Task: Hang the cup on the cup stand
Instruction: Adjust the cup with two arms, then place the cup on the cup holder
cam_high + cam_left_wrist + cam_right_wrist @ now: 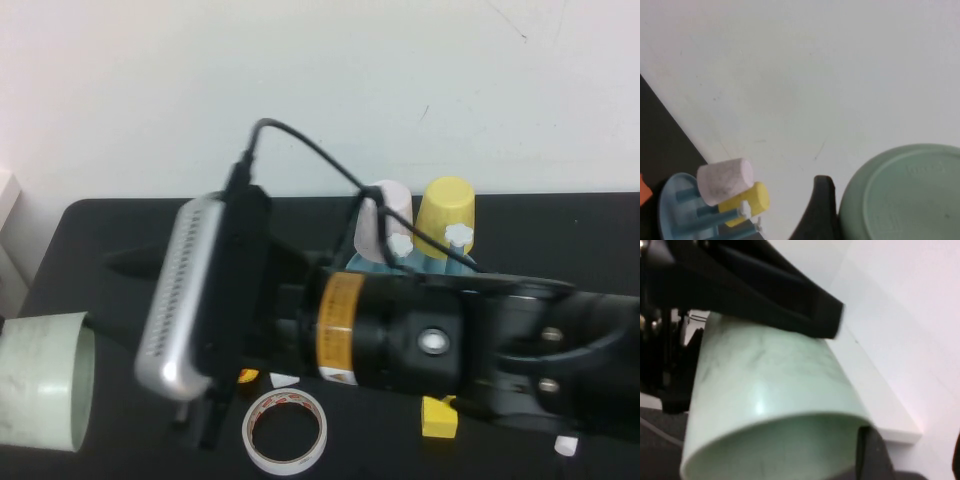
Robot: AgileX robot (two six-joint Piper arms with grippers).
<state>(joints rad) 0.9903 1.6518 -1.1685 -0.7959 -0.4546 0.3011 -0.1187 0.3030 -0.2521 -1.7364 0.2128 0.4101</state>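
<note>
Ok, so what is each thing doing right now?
cup: lifted, on its side, not hung.
cup stand: upright, two posts taken.
pinkish cup: upside down on a post.
yellow cup: upside down on a post.
tape roll: lying flat.
left end effector: shut on the cup.
right end effector: at the cup.

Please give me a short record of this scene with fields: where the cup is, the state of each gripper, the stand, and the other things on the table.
cup: mint green cup, lying sideways in the air at the table's left edge
left gripper: left gripper shut on cup, a finger beside its base
right gripper: right gripper open, pointing at the cup's mouth
stand: stand at the table's back; pinkish cup and yellow cup hang on it
task: cup not yet on stand
other: tape roll, yellow block
</note>
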